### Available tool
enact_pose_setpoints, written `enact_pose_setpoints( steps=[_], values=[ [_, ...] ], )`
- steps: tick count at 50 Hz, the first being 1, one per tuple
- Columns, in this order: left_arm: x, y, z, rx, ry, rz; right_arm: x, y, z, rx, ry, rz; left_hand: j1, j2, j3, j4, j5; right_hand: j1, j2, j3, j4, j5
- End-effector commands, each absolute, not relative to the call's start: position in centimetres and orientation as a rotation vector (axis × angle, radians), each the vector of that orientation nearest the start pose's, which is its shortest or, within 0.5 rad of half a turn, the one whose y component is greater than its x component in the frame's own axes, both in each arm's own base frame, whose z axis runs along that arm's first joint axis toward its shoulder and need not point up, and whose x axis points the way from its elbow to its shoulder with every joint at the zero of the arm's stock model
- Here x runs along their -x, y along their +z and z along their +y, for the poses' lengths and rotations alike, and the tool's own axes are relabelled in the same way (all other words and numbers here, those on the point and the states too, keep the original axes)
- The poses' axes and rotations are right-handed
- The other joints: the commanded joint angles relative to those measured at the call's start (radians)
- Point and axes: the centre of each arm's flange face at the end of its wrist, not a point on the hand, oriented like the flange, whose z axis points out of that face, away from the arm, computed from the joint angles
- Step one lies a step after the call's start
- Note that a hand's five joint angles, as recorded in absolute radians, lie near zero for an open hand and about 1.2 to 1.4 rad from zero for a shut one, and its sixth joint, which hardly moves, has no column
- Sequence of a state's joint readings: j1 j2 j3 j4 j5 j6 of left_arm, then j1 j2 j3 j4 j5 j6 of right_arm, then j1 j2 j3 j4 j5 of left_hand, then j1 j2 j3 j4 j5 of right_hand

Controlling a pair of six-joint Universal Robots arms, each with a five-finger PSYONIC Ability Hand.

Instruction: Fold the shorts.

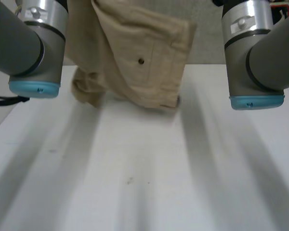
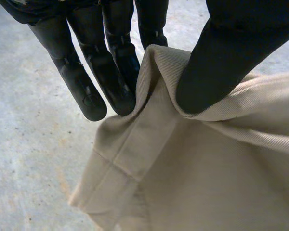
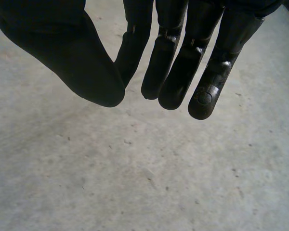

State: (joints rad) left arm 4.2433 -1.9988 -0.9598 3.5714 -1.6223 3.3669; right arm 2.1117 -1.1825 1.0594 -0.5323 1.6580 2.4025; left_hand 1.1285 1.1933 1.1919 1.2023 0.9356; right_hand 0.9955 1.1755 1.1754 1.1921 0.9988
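Left hand round partly hidden shorts

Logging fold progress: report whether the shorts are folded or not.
Not folded: the shorts hang bunched over the table, a ridge of cloth pinched in the left hand.

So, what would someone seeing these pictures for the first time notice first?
The beige shorts hang crumpled at the far side of the white table. The left robot hand pinches a fold of them between thumb and fingers, while the right robot hand is nearly closed above the table, holding nothing.
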Motion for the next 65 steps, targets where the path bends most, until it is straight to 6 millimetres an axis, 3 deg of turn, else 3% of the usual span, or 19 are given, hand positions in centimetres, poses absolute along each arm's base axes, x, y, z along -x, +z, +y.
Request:
enact_pose_setpoints(
  steps=[1,3,6,7,9,10,17,21,36,47,51,55,59,63,65],
  values=[
    [31.3,30.0,-30.8,-0.649,-2.659,1.897,-32.5,31.9,-29.8,1.039,-2.776,1.539,0.268,0.203,0.204,0.194,0.286,0.401,0.221,0.221,0.204,0.223],
    [31.1,26.8,-29.7,-0.724,-2.511,2.049,-32.0,29.1,-29.3,1.133,-2.631,1.689,0.268,0.203,0.204,0.194,0.286,0.401,0.221,0.221,0.204,0.223],
    [30.6,24.2,-28.9,-0.774,-2.372,2.174,-31.6,26.6,-28.7,1.172,-2.474,1.818,0.268,0.203,0.204,0.194,0.286,0.338,0.158,0.158,0.141,0.16],
    [30.3,23.1,-28.4,-0.798,-2.307,2.226,-31.2,25.3,-28.3,1.145,-2.367,1.898,0.268,0.203,0.204,0.194,0.286,-0.058,-0.238,-0.238,-0.255,-0.236],
    [30.1,22.4,-28.0,-0.81,-2.252,2.269,-30.7,24.1,-28.0,1.073,-2.252,1.977,0.268,0.203,0.204,0.194,0.286,-0.395,-0.575,-0.575,-0.592,-0.573],
    [29.9,21.9,-27.8,-0.819,-2.219,2.295,-30.2,23.3,-27.8,0.956,-2.133,2.048,0.268,0.203,0.204,0.194,0.286,-0.516,-0.696,-0.696,-0.712,-0.694],
    [29.8,22.7,-27.7,-0.815,-2.227,2.287,-29.5,21.1,-25.5,0.542,-1.609,2.203,0.268,0.203,0.204,0.194,0.286,-0.821,-1.001,-1.001,-1.018,-0.999],
    [30.2,23.9,-27.8,-0.808,-2.275,2.255,-30.0,19.8,-24.7,0.459,-1.473,2.203,0.268,0.203,0.204,0.194,0.286,-0.821,-1.001,-1.001,-1.018,-0.999],
    [31.3,30.8,-25.3,-0.737,-2.515,2.207,-34.1,15.3,-23.9,0.548,-1.518,2.13,0.268,0.203,0.204,0.194,0.286,-0.821,-1.001,-1.001,-1.018,-0.999],
    [31.4,31.3,-25.5,-0.724,-2.54,2.19,-36.5,14.4,-22.1,0.543,-1.452,2.084,0.268,0.203,0.204,0.194,0.286,-0.821,-1.001,-1.001,-1.018,-0.999],
    [31.4,31.4,-25.4,-0.713,-2.542,2.197,-36.9,13.8,-22.3,0.509,-1.43,2.085,0.268,0.203,0.204,0.194,0.286,-0.758,-0.938,-0.938,-0.955,-0.936],
    [31.1,31.7,-25.4,-0.654,-2.56,2.215,-37.5,13.2,-23.0,0.462,-1.414,2.086,0.268,0.203,0.204,0.194,0.286,-0.547,-0.727,-0.727,-0.744,-0.725],
    [31.0,31.8,-25.3,-0.632,-2.567,2.232,-37.5,12.9,-23.8,0.424,-1.462,2.102,0.268,0.203,0.204,0.194,0.286,0.356,0.176,0.176,0.159,0.178],
    [30.8,31.3,-25.1,-0.648,-2.536,2.252,-36.5,14.8,-25.2,0.342,-1.651,2.101,0.268,0.203,0.204,0.194,0.286,0.401,0.221,0.221,0.204,0.223],
    [30.4,30.2,-25.0,-0.662,-2.47,2.296,-35.6,17.0,-25.9,0.387,-1.782,2.08,0.268,0.203,0.204,0.194,0.286,0.401,0.221,0.221,0.204,0.223]
  ],
)
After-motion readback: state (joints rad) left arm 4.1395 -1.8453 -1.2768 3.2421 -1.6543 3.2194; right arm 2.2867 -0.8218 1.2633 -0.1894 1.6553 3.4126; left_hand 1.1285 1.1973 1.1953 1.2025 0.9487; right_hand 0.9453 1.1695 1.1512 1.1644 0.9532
